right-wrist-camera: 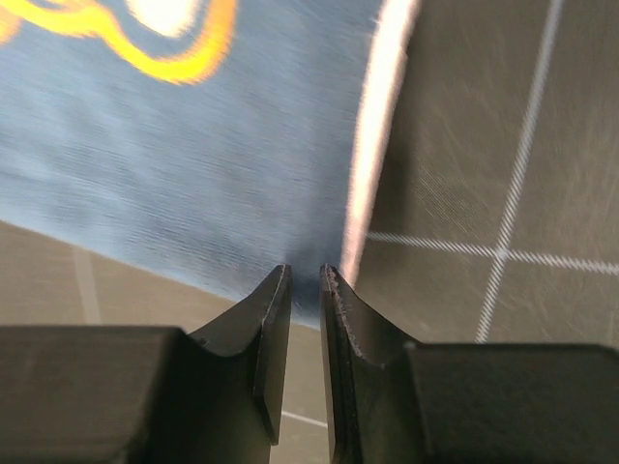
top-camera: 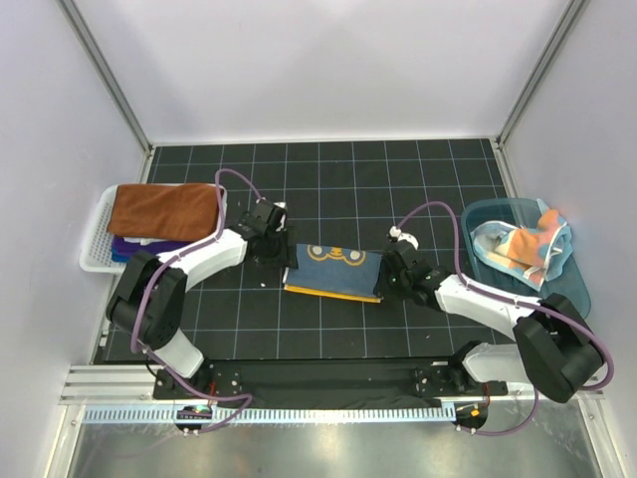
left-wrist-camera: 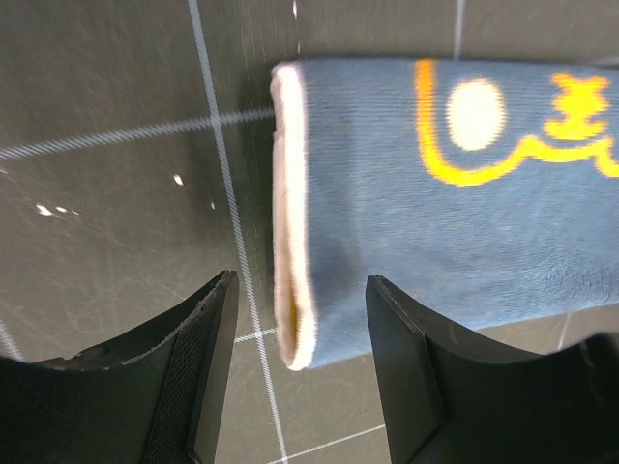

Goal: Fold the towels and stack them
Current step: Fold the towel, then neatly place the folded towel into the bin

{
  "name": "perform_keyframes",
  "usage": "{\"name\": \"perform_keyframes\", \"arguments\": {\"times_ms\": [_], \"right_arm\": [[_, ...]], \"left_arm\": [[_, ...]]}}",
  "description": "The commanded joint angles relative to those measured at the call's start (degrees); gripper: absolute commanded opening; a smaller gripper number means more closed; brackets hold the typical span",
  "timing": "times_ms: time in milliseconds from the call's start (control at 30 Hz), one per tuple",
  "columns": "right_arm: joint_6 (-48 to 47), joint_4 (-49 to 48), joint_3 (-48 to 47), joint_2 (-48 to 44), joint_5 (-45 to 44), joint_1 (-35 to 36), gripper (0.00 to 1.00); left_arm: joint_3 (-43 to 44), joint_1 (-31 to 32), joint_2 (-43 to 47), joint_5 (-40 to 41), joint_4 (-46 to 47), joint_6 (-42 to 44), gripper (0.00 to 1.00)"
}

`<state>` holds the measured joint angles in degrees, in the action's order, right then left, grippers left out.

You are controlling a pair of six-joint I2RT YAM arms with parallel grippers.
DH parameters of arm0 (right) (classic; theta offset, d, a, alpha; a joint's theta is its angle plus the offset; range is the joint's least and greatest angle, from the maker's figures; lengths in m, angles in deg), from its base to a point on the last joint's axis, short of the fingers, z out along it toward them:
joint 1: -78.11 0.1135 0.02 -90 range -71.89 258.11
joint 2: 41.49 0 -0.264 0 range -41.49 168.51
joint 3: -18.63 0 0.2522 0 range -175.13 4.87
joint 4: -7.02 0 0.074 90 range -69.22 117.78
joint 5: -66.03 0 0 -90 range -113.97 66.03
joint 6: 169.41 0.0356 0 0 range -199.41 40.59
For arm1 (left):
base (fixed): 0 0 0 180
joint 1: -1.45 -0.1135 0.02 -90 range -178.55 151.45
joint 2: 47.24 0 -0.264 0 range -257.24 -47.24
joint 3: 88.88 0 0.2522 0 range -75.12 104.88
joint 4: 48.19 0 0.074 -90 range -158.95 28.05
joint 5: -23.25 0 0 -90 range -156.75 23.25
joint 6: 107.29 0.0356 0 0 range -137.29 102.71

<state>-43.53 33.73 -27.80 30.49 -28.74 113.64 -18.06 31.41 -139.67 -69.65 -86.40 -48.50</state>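
A: Any writing on the navy towel [top-camera: 332, 270]?

B: Only a drawn motif of yellow curved lines and cream spots on its top face. From overhead it looks like a small face. Nothing in it reads as letters.

A: Where does it lie?

B: It lies folded flat on the bench [top-camera: 328, 169], between the two grippers. The overhead view shows a yellow band along its near edge.

A: The left gripper [left-wrist-camera: 300, 280]?

B: It is spread wide and holds nothing. Its wrist view shows the towel's cream-edged folded corner lying in the gap between the jaws. The overhead view shows only that this gripper sits at the towel's left end.

A: And the right gripper [right-wrist-camera: 306, 271]?

B: Its jaws are nearly together with a thin slot between them, and the tips are at the towel's corner, just beside the cream edge. That view is blurred, so I cannot tell whether any cloth is pinched. Overhead, this gripper sits at the towel's right end.

A: What else is around?

B: Only the overhead view shows the rest.
- **Left:** well out to the left of the left gripper is a basket [top-camera: 96, 244]. It holds a brown towel [top-camera: 164, 209] on top of a purple towel [top-camera: 134, 244].
- **Right:** well to the right of the right gripper is a tub [top-camera: 572, 289] with crumpled towels [top-camera: 523, 244] in light blue and orange.
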Motion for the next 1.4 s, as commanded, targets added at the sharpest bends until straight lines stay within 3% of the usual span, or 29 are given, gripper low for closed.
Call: {"name": "perform_keyframes", "arguments": {"times_ms": [0, 400, 967, 1200, 1367], "right_arm": [[-0.28, -4.16, 3.39, 0.26, -1.28, 0.24, 0.25], [0.33, -4.87, 4.98, 0.0, -2.26, 0.24, 0.26], [-0.19, -2.14, 3.57, -2.99, -1.73, 0.24, 0.25], [-0.72, -0.74, 3.49, -5.01, -1.38, 0.24, 0.25], [-1.51, 0.93, 3.05, -7.99, -1.2, 0.24, 0.26]], "left_arm": [[-2.47, -0.16, -0.48, -3.34, 4.05, -1.32, 0.59], [-8.01, -0.78, -2.24, -4.67, 10.56, -6.24, 0.6], [-11.18, 0.28, -5.66, 0.61, 11.53, -9.05, 0.48], [-12.67, 2.12, -8.21, 1.4, 13.63, -10.72, 0.36], [-12.76, 3.18, -7.78, 2.37, 13.03, -11.34, 0.16]]}}
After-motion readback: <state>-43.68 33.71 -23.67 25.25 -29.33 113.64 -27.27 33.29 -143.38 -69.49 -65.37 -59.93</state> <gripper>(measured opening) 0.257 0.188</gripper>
